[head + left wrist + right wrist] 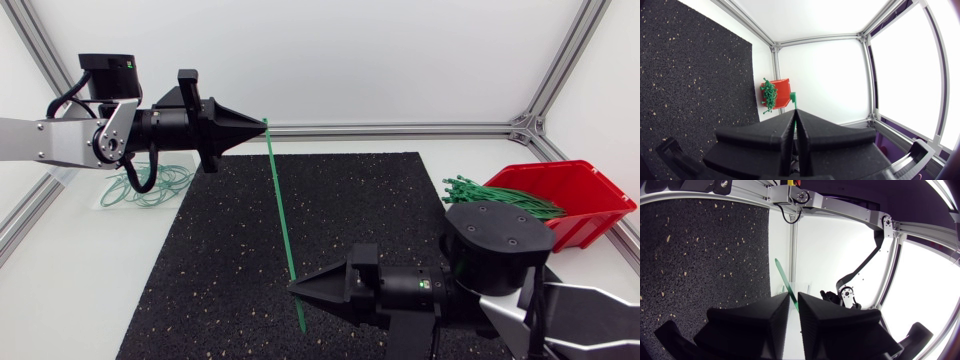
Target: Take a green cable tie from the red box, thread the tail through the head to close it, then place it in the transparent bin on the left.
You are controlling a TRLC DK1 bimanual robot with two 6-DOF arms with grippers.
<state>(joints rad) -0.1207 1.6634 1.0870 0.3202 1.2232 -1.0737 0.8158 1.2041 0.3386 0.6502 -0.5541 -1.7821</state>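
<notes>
Two grippers hold one green cable tie (282,215) above the black mat (220,260). The tie runs straight between them.

1. Left gripper (262,122): enters from the left side and points toward the middle of the table. Its fingers are pressed together on the far end of the tie. In the left wrist view, a short green stub of the tie (794,97) projects beyond the tips of the left gripper (796,113).

2. Right gripper (292,288): enters from the right side, near the front edge of the mat, and points left. Its fingers pinch the tie short of its near end, so a short length hangs past the tips. In the right wrist view, the strap (781,272) rises out of the narrow slot between the tips of the right gripper (793,295).

3. Red box (585,190): stands at the right, off the mat and behind the right arm. A bundle of loose green ties (495,193) protrudes from its left side. The left wrist view shows the box (784,92) ahead of the fingertips.

4. Transparent bin (112,198): sits at the left, partly hidden under the left arm. It contains several closed green loops (155,185).
</notes>
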